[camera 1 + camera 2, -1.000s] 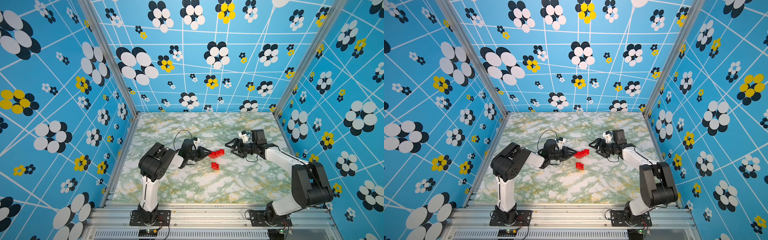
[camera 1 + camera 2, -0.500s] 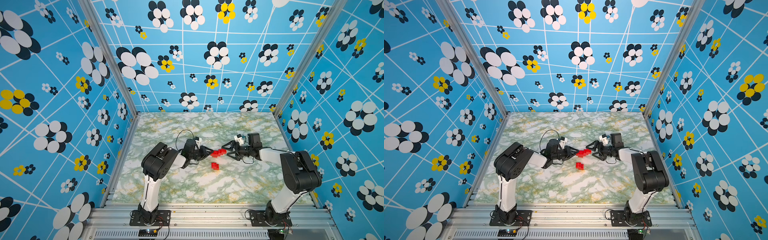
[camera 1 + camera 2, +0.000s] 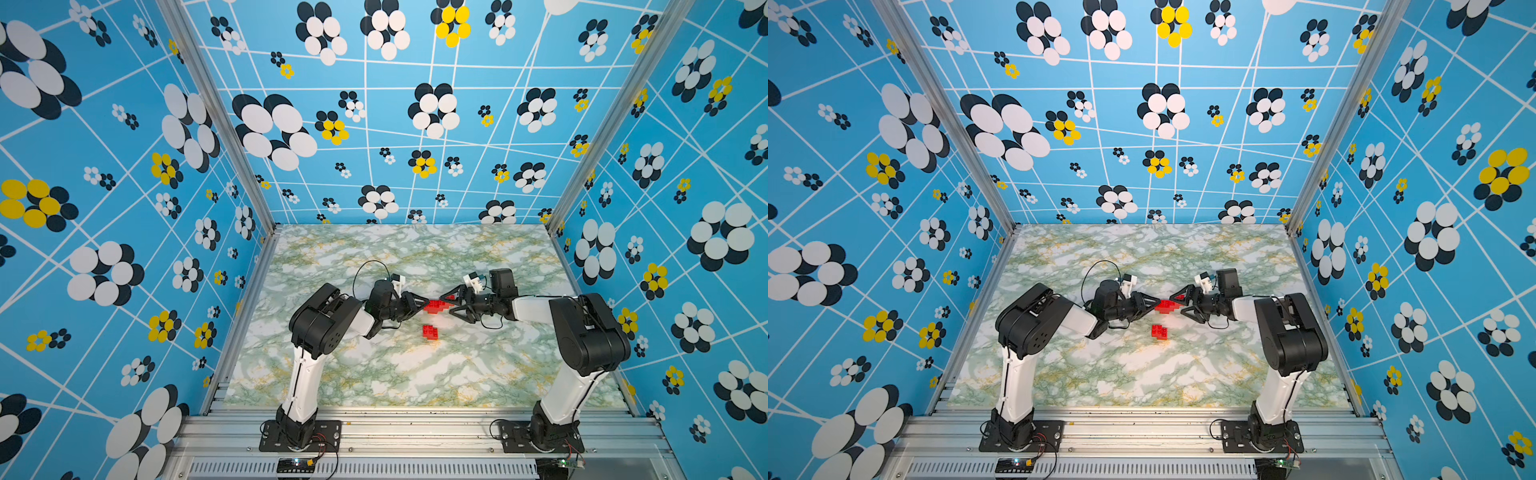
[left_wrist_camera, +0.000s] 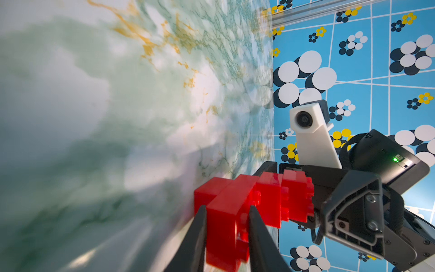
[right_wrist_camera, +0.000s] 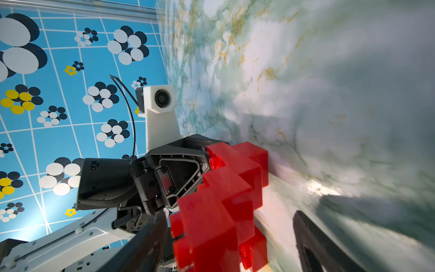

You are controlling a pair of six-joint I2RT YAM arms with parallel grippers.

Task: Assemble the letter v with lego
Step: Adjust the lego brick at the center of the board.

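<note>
L pincer (image 4: 227, 208): clamped on one end brick of the part-built letter v (image 3: 436, 305), a stepped red run of joined bricks. It's held low over mid worktop (image 3: 374, 374), btwn the two arms. Can't tell if it touches the surface.

R pincer (image 3: 447, 305): jaws apart, straddling the far end of the same piece. In R wrist view one finger (image 5: 150, 240) sits just beside the bricks and the other finger (image 5: 310, 245) is well clear. Nothing gripped on that side.

Loose lego (image 3: 430, 331): small joined cluster lying on the worktop near the held piece, on the arm-base side, untouched.

Judgement: step in hand looks like R taking a second hold on the v, for pressing joints home or a hand-over. Approx. halfway; loose cluster not yet joined.

How to do it well:
- Centre R jaws first. Piece sits off toward one finger, so closing now would shove it sideways against L's grip.
- Close on flat brick walls, not studs or a step corner. Glossy plastic, likely to slip or rotate.
- Close slow. Stepped joints overlap little, so prob. weak in bending. A twist btwn the pincers could pop one.
- Don't release L until R's hold is square & firm.
</note>
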